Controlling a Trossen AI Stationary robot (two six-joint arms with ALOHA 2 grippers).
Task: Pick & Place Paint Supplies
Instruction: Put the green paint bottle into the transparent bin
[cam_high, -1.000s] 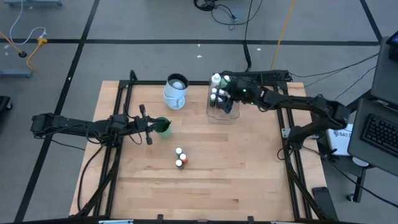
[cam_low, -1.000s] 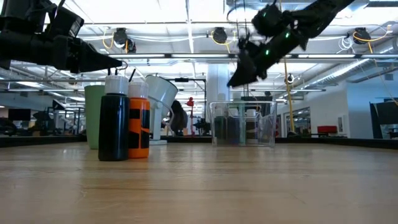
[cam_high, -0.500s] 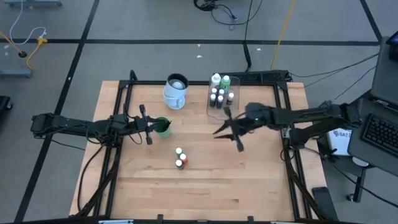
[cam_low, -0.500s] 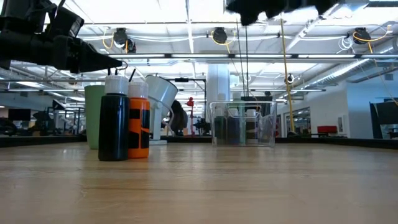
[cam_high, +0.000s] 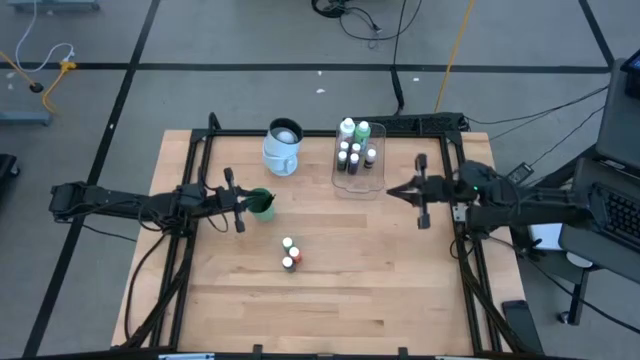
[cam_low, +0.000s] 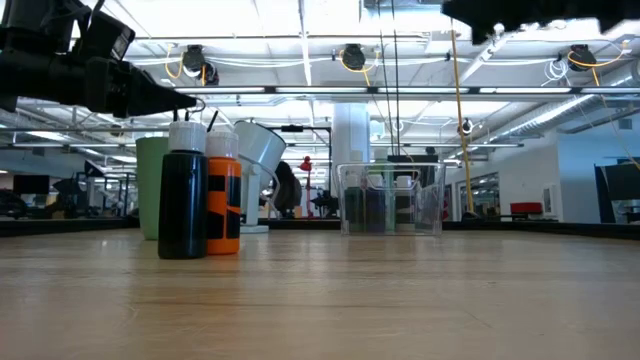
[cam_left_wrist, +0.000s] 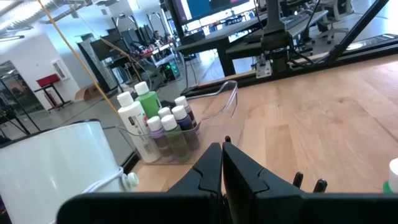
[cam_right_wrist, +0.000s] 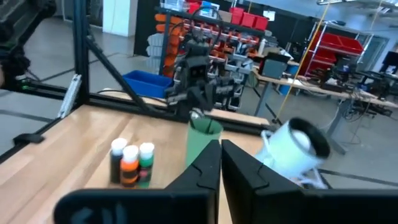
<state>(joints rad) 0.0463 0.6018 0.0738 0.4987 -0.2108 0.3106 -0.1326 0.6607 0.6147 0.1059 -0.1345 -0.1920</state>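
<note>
A pale wooden table (cam_high: 330, 290) sits inside a black frame in a wide workshop. At its far edge a clear tray (cam_high: 357, 183) holds small white-capped paint bottles (cam_high: 349, 155) with a taller white bottle (cam_high: 347, 128) and green bottle (cam_high: 363, 130). The right gripper (cam_high: 392, 190), fingers closed on nothing, hovers just right of the tray. Three little bottles (cam_high: 289, 253) stand mid-table. The left gripper (cam_high: 272, 204), closed and empty, waits beside a green cup (cam_high: 261, 204), near a white pitcher (cam_high: 283, 145).
</note>
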